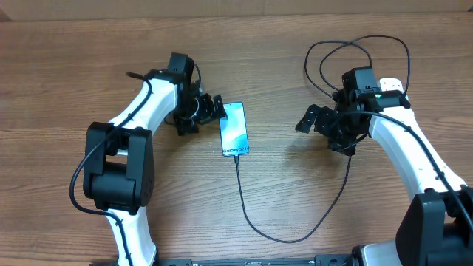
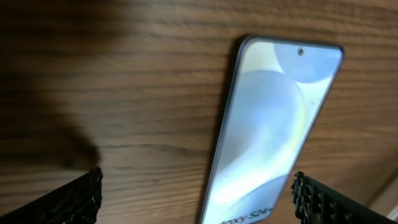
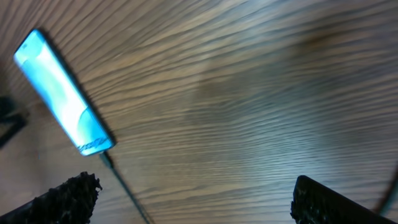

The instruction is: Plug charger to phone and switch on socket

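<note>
The phone (image 1: 234, 129) lies flat at the table's middle with its blue-teal screen lit. It also shows in the left wrist view (image 2: 273, 124) and the right wrist view (image 3: 59, 93). The black charger cable (image 1: 281, 238) has its tip in the phone's near edge. It curves right and up under the right arm to loops (image 1: 355, 48) at the back. My left gripper (image 1: 203, 112) is open and empty just left of the phone (image 2: 199, 205). My right gripper (image 1: 314, 118) is open and empty over bare wood right of the phone (image 3: 196, 202). The socket (image 1: 392, 83) shows only as a white corner behind the right wrist; its switches are hidden.
The wooden table (image 1: 295, 185) carries only these things. The charger cable (image 3: 121, 183) runs from the phone's end between the two arms. The right arm covers the cable's far plug end.
</note>
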{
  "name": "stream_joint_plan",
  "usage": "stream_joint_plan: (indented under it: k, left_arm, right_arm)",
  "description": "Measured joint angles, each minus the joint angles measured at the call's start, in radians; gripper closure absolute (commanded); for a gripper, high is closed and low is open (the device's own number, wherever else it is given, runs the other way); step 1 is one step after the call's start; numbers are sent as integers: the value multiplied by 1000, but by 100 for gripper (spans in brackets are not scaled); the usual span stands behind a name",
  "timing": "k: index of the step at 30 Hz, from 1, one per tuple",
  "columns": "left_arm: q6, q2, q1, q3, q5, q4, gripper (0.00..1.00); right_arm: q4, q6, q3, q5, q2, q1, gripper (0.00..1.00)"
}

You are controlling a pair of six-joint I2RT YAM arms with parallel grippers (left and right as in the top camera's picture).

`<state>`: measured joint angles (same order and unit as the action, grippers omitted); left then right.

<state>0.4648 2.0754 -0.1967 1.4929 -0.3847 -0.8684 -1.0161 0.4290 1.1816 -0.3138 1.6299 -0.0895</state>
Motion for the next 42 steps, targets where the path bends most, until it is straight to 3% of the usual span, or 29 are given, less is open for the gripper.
stream_joint_plan:
  k: [5, 9, 16, 22, 25, 31, 42]
  left_arm:
    - [-5, -23, 0, 170, 149, -76, 0]
    - [-27, -183, 0, 262, 272, -64, 0]
    - [-30, -207, 0, 267, 311, -68, 0]
    - [-30, -207, 0, 267, 314, -71, 0]
    - [-30, -207, 0, 267, 315, -70, 0]
    - [-30, -207, 0, 267, 315, -71, 0]
    - [-30, -207, 0, 267, 315, -71, 0]
  right_arm:
    - [-116, -4, 38, 44, 0, 96, 0]
    - [-283, -87, 254, 133, 2, 269, 0]
    - [-265, -140, 362, 199, 50, 636, 0]
    - [-400, -168, 535, 188, 332, 682, 0]
    - [-267, -168, 615, 218, 352, 699, 0]
    - [-64, -168, 572, 274, 353, 698, 0]
    - [-8, -170, 523, 292, 506, 695, 0]
